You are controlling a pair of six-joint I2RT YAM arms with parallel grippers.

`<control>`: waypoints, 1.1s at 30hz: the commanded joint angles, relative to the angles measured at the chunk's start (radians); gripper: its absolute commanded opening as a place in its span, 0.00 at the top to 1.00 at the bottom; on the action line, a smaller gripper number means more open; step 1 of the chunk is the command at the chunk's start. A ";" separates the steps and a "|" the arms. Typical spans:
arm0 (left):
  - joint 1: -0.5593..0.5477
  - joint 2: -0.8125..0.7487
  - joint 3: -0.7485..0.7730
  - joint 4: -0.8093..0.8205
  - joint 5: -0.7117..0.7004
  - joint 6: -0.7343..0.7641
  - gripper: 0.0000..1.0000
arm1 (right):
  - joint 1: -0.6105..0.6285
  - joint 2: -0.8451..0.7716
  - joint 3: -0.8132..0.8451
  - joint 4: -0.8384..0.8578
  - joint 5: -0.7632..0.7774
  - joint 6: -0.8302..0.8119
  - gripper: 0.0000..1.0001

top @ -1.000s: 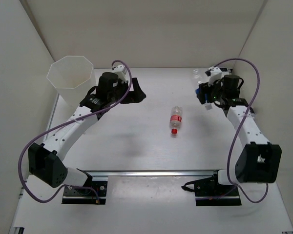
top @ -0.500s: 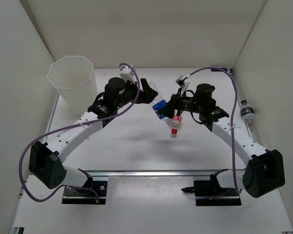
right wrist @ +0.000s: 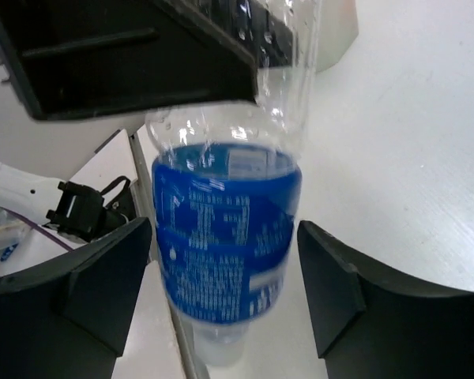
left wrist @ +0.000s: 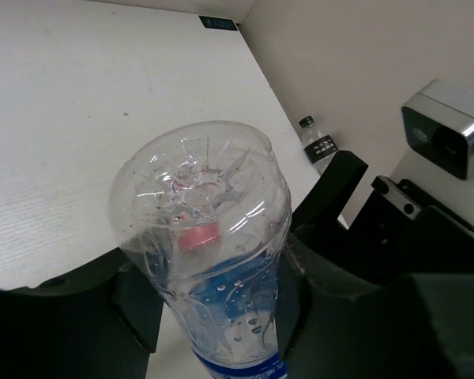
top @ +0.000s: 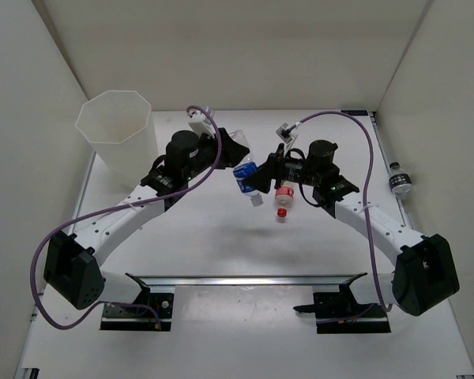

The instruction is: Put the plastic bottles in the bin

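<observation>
Three off-white walls (top: 237,55) close in a white table (top: 213,237), its surface finely grained in the close views. Two white arms reach over it, the left arm (top: 126,209) and the right arm (top: 379,225), each trailing a purple cable (top: 38,260). The bin (top: 85,130) stands upright in the far left corner, tall, translucent, with an octagonal rim.

Just right of the bin, past the left arm's wrist, the blue-labelled bottle (top: 244,170) hangs above the table, tilted with its cap down and away from the bin. The left end effector (top: 235,150) grasps its clear upper body. The right end effector (top: 265,178) meets it from the side farther from the bin. A red-capped bottle (top: 283,197) lies on the table a little farther from the bin, partly under that end effector. A dark-labelled bottle (top: 398,180) lies well apart from the bin, against the right wall.

The overhead view alone shows the whole bin and the red-capped bottle's place. The left wrist view looks at the held bottle's base, with droplets inside, a dark finger (left wrist: 134,304) pressed on either side, and the dark-labelled bottle small by the wall. The right wrist view shows what the others hide: its own fingers (right wrist: 103,284) stand released, with a gap on each side of the blue label.
</observation>
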 commanded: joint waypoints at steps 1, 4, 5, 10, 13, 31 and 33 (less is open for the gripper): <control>0.050 -0.088 -0.010 0.018 -0.003 0.004 0.68 | -0.028 -0.055 0.000 0.103 -0.018 0.040 0.27; 0.101 -0.116 0.045 -0.039 -0.065 0.071 0.70 | -0.074 -0.085 0.000 0.097 -0.015 0.045 0.01; 0.118 -0.116 0.084 -0.080 -0.104 0.099 0.70 | -0.097 -0.105 0.003 0.065 0.003 0.031 0.01; 0.190 -0.092 0.228 -0.070 -0.699 0.412 0.73 | -0.215 -0.202 0.010 -0.171 0.137 -0.076 0.01; 0.324 -0.004 0.367 -0.053 -0.877 0.492 0.72 | -0.375 -0.246 0.014 -0.334 0.174 -0.110 0.01; 0.440 0.320 0.490 0.369 -1.236 0.890 0.01 | -0.556 -0.201 0.143 -0.691 0.526 -0.369 0.00; 0.425 0.310 0.565 0.190 -1.166 0.792 0.01 | -0.555 -0.156 0.206 -0.759 0.644 -0.426 0.01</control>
